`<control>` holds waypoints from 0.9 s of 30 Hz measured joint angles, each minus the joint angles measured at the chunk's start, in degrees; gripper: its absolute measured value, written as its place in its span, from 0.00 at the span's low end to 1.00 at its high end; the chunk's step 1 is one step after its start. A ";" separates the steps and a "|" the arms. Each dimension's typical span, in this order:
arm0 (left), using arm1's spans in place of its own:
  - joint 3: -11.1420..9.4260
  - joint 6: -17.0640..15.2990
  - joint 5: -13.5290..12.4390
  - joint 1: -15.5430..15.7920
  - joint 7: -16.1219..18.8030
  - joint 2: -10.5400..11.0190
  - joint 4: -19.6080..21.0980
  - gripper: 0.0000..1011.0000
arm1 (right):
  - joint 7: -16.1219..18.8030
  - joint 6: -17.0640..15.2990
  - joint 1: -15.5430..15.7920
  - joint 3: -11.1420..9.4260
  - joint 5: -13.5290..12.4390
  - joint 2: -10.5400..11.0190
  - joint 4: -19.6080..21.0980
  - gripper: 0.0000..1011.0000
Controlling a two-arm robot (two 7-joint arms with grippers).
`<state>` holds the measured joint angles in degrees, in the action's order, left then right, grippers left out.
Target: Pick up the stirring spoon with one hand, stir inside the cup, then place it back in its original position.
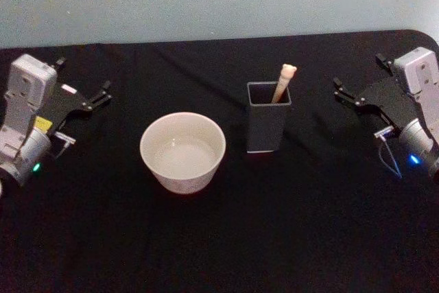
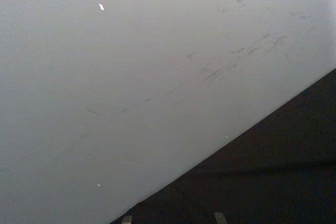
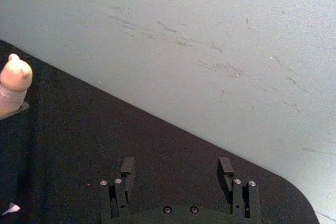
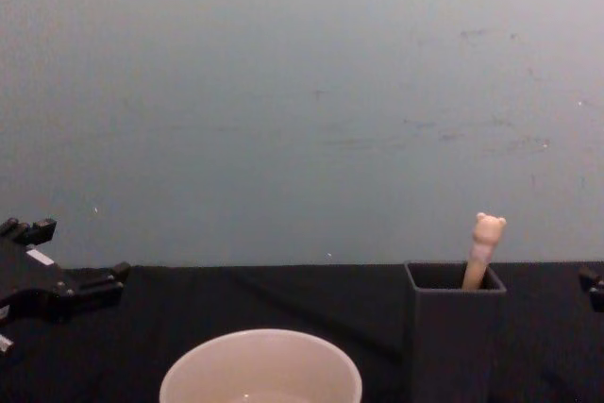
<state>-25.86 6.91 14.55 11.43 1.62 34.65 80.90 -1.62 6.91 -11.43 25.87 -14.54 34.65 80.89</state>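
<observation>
- Head view: the slim cream, bear-topped stirring spoon (image 1: 284,81) stands in the tall dark grey square holder (image 1: 266,125). The holder is just right of the wide off-white round cup (image 1: 182,152) on the black desk (image 1: 309,224).
- The left gripper (image 1: 83,75) and right gripper (image 1: 359,72) sit near opposite desk edges, jaws spread, holding nothing.
- Left wrist view: the desk's far edge meets a pale wall (image 2: 131,77).
- Right wrist view: bare desk lies under the spread jaws.
- Chest view: open desk lies between the cup and the left gripper.
</observation>
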 joint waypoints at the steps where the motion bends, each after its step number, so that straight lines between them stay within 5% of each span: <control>1: 0.00 0.00 0.00 0.00 0.00 0.00 0.00 0.99 | 0.00 0.00 0.00 0.00 0.00 0.00 0.00 0.99; 27: 0.00 0.00 0.00 0.00 0.00 0.00 0.00 0.99 | 0.00 -0.01 0.00 0.00 -0.01 0.00 0.00 0.99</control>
<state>-25.86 6.91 14.55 11.43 1.62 34.65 80.90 -1.62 6.91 -11.44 25.86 -14.55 34.65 80.90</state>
